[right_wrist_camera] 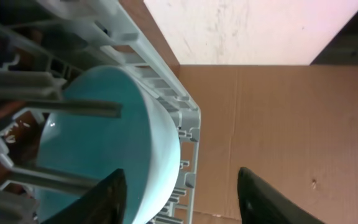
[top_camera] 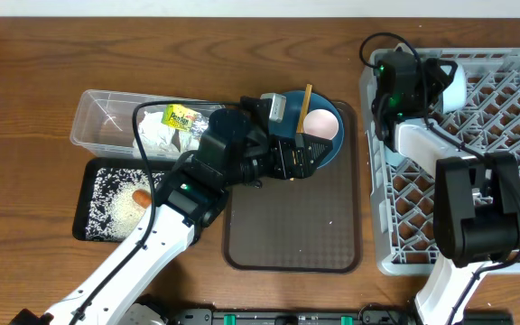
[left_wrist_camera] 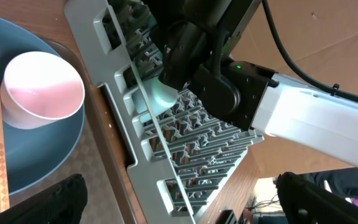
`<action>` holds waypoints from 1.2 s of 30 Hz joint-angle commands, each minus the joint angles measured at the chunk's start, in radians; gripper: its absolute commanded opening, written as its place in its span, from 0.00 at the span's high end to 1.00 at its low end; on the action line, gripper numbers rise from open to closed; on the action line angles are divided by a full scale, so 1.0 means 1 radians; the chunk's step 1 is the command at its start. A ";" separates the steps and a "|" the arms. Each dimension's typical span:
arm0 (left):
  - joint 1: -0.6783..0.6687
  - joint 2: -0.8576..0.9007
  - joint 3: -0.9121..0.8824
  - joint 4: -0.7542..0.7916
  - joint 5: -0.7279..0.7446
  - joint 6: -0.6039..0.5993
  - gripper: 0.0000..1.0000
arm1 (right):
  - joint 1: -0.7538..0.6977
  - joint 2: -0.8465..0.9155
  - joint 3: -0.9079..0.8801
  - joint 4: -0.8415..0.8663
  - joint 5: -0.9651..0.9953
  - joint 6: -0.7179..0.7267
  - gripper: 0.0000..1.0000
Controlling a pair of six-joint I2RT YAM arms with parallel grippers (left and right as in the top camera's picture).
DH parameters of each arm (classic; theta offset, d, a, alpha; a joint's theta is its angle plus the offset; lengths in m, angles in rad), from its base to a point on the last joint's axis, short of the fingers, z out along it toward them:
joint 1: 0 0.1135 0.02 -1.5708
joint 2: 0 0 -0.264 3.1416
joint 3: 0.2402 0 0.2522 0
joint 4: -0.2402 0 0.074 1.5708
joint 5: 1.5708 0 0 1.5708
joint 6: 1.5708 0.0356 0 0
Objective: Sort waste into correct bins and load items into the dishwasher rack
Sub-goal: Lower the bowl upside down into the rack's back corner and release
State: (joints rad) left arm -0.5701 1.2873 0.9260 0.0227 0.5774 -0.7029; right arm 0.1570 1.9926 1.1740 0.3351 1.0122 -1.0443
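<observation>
While right jaws gape, light-blue cup (right_wrist_camera: 104, 143) between

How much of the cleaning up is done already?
Done: the napkin and snack packet sit in the clear tub; rice and carrot lie in the black tray. In hand: the light-blue cup stands in the rack, the right gripper's jaws open around it. Left: the blue plate, pink cup and chopsticks wait on the brown tray, by the left gripper, jaws open.
</observation>
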 commanded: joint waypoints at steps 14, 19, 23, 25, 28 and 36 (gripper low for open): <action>0.003 -0.008 0.013 0.001 0.014 0.010 0.00 | 0.082 -0.203 -0.003 -0.240 -0.197 0.260 0.30; 0.003 -0.008 0.013 0.001 0.014 0.010 0.00 | -0.078 -0.368 -0.003 -0.464 -0.561 0.599 0.36; 0.003 -0.008 0.013 0.001 0.014 0.009 0.00 | -0.309 -0.439 -0.003 -0.527 -1.028 0.836 0.67; 0.003 -0.008 0.013 0.001 0.014 0.009 0.00 | -0.414 -0.437 -0.003 -0.525 -1.205 0.914 0.89; 0.003 -0.008 0.013 0.001 0.014 0.010 0.00 | -0.562 -0.400 -0.003 -0.510 -1.342 1.056 0.99; 0.003 -0.008 0.013 0.001 0.014 0.009 0.00 | -0.701 -0.221 -0.003 -0.430 -1.652 1.127 0.99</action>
State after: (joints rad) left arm -0.5701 1.2873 0.9260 0.0227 0.5774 -0.7029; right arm -0.5411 1.7264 1.1706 -0.1043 -0.4213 0.0097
